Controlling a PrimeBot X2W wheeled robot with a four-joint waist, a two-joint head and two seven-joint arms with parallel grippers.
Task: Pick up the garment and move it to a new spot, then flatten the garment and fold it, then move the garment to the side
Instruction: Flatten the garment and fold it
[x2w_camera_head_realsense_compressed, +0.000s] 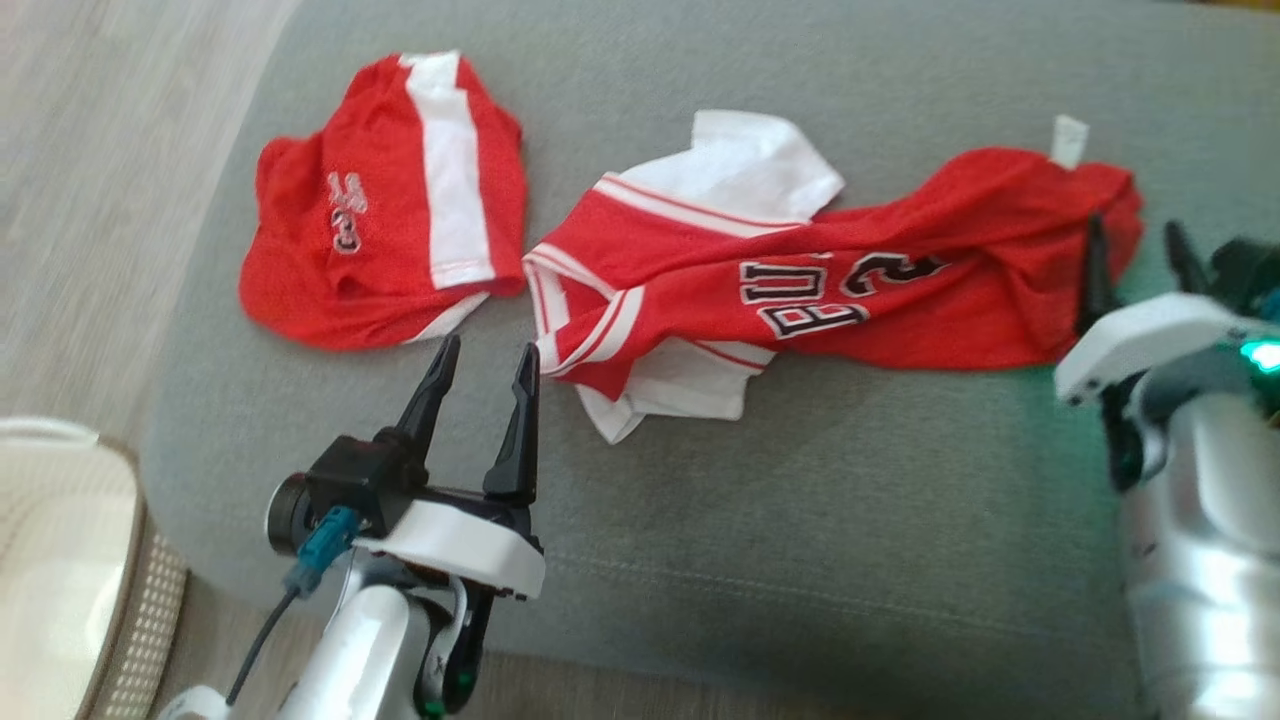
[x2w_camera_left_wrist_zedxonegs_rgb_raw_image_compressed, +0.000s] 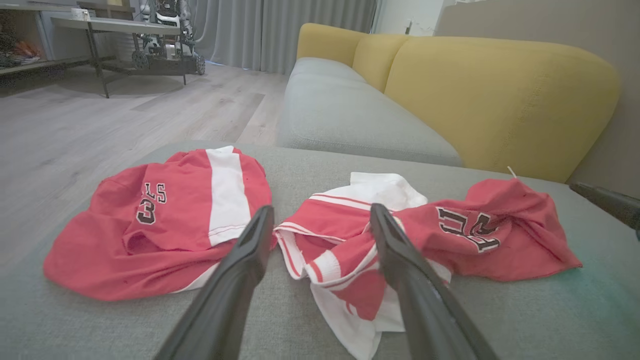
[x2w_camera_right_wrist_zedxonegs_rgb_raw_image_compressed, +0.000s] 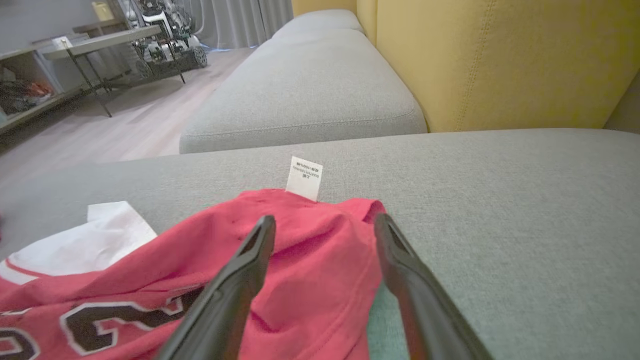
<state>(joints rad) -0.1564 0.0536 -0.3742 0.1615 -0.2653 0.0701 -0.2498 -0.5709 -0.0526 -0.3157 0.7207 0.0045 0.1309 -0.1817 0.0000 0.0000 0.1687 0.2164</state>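
Jersey (x2w_camera_head_realsense_compressed: 800, 290), red with white trim and dark lettering, lies crumpled and twisted lengthwise across the grey cushion (x2w_camera_head_realsense_compressed: 800, 520), right of centre. White sleeve parts stick out at its left end, and a white care label (x2w_camera_head_realsense_compressed: 1068, 140) at the far right end. It is not flat and not folded.

Left gripper (x2w_camera_head_realsense_compressed: 490, 348) is spread wide and empty. Its tips are just beside the jersey's left end, and in the left wrist view the fingers frame the striped collar. Can't tell if the tips touch the cloth.

Right gripper (x2w_camera_head_realsense_compressed: 1133, 228) is also spread wide and holds nothing. It straddles the jersey's right end, near the label. The right wrist view shows red cloth between the fingers.

Red shorts (x2w_camera_head_realsense_compressed: 385, 210) with a white stripe lie to the left, their hem just beside the jersey's sleeve end.

My read is that this is the pre-grasp for the first pick-up, with the right gripper only.

Risks:
- A left grasp would risk catching the shorts' hem, since the two pieces nearly meet there, and dragging both.
- The cloth is layered and twisted, so a pinch may take one layer only, or a wad, and the jersey then hangs bunched and resists flattening.
- The right gripper sits close to the edge, so a shallow bite could slip off on the lift.
- An uneven lift would tighten the twist.
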